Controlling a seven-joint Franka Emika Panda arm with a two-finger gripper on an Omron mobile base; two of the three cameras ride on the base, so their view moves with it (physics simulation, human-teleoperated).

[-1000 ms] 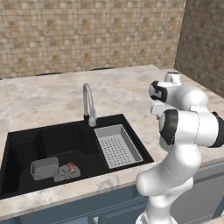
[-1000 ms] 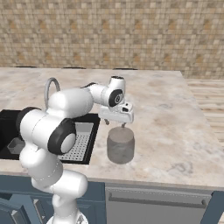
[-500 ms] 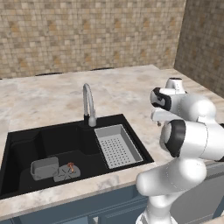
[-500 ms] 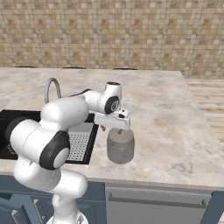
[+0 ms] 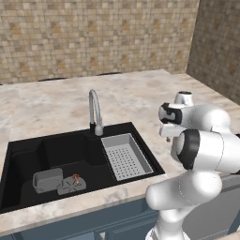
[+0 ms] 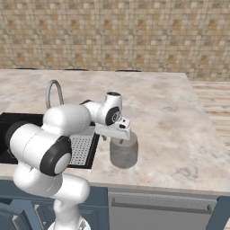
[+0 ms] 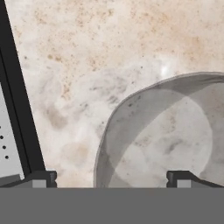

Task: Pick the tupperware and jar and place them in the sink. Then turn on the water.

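Note:
The see-through jar [image 6: 123, 151] stands upright on the marble counter, just right of the sink [image 5: 28, 146]. My gripper [image 6: 115, 136] hangs open right over its rim. In the hand view the jar [image 7: 148, 131] sits right of centre; its left rim lies between my fingertips [image 7: 42, 178], and the gripper [image 7: 111, 179] holds nothing. The grey tupperware [image 5: 47, 179] lies on the floor of the black basin at its left. No water runs from the curved silver tap [image 5: 95, 111].
A grey perforated strainer tray [image 5: 125, 156] fills the sink's right side, and its edge [image 7: 6, 140] shows beside the sink's black rim [image 7: 17, 100]. A small orange-topped item [image 5: 73, 181] lies beside the tupperware. Bare counter [image 6: 179, 134] stretches right of the jar.
The hand has come down and a little nearer, from above the jar to just over its rim. The jaws stayed open. The jar and tupperware have not moved.

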